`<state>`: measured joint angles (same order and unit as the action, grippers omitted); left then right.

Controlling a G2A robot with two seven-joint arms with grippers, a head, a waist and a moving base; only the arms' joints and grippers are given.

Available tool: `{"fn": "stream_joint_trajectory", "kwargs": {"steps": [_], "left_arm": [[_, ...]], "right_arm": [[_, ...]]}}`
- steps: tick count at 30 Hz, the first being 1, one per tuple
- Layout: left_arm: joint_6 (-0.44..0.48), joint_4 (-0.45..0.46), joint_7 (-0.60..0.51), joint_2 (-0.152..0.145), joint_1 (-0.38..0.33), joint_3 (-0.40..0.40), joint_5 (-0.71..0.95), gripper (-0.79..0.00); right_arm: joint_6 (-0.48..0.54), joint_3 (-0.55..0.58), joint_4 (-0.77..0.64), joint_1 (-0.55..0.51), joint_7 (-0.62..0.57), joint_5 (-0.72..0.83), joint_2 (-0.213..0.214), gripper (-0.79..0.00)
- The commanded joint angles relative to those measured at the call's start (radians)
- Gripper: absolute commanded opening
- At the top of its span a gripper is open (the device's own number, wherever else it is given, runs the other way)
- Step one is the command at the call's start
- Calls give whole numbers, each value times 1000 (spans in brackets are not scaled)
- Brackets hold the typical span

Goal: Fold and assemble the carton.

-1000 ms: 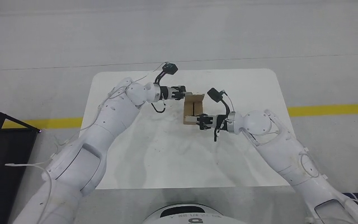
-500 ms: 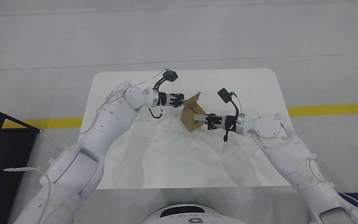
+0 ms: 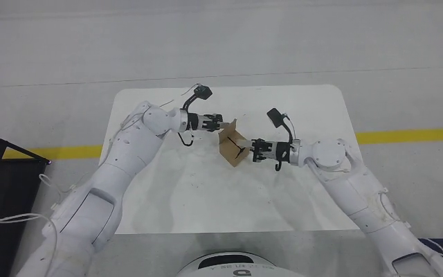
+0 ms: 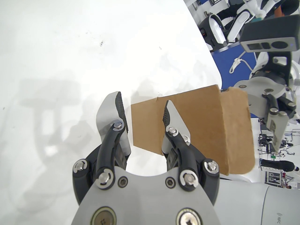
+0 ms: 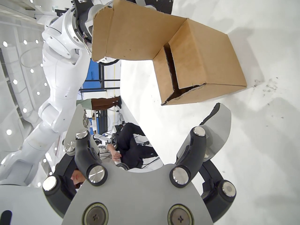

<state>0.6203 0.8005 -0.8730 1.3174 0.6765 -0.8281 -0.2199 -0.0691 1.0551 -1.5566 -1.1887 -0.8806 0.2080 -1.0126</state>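
Note:
The brown carton (image 3: 232,143) sits tilted near the table's middle. In the right wrist view its body (image 5: 201,66) rests on the table with one end folded shut along a seam. One long flap (image 5: 131,31) sticks out toward the left arm. My left gripper (image 3: 220,124) is half open, and its fingers (image 4: 118,108) are beside that flap (image 4: 192,122) without pinching it. My right gripper (image 3: 250,149) is open just short of the carton's folded end, holding nothing, as the right wrist view (image 5: 148,107) confirms.
The white table (image 3: 173,194) has bare surface all around the carton. Its rounded far edge (image 4: 199,36) passes close behind the carton in the left wrist view. A yellow floor line (image 3: 394,136) runs beside the table.
The carton has turned and shifted slightly left, from lying squarer to standing tilted. The right gripper, earlier against the carton, now sits just off it. The left gripper has moved lower and left.

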Motion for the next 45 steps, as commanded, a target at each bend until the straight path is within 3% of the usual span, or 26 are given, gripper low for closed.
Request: {"fn": "stream_joint_trajectory", "kwargs": {"steps": [1, 6, 13, 23, 31, 34, 40, 45], "left_arm": [[3, 15, -8, -13, 11, -23, 2, -394], [1, 94, -53, -42, 62, -66, 6, -382], [-32, 190, -100, -62, 125, -75, -8, -385], [-58, 244, -125, -77, 146, -77, -54, -314], [-66, 253, -154, -80, 150, -53, -78, -188], [-69, 254, -146, -80, 148, -48, -88, -175], [-83, 266, -135, -82, 144, -36, -129, -185], [-97, 275, -136, -82, 144, -20, -164, -237]], "right_arm": [[-29, -26, 31, 30, 16, 14, -10, 0], [-30, -76, 102, 88, 22, 81, -36, 0], [26, -88, 175, 110, 23, 170, -55, 0], [74, -39, 242, 97, -13, 219, -52, 0], [136, 111, 181, -36, -3, 243, -15, 0], [127, 140, 129, -71, -1, 227, -6, 0], [99, 143, 44, -95, 24, 185, -3, 0], [72, 117, 28, -84, 57, 160, -10, -12]]}}
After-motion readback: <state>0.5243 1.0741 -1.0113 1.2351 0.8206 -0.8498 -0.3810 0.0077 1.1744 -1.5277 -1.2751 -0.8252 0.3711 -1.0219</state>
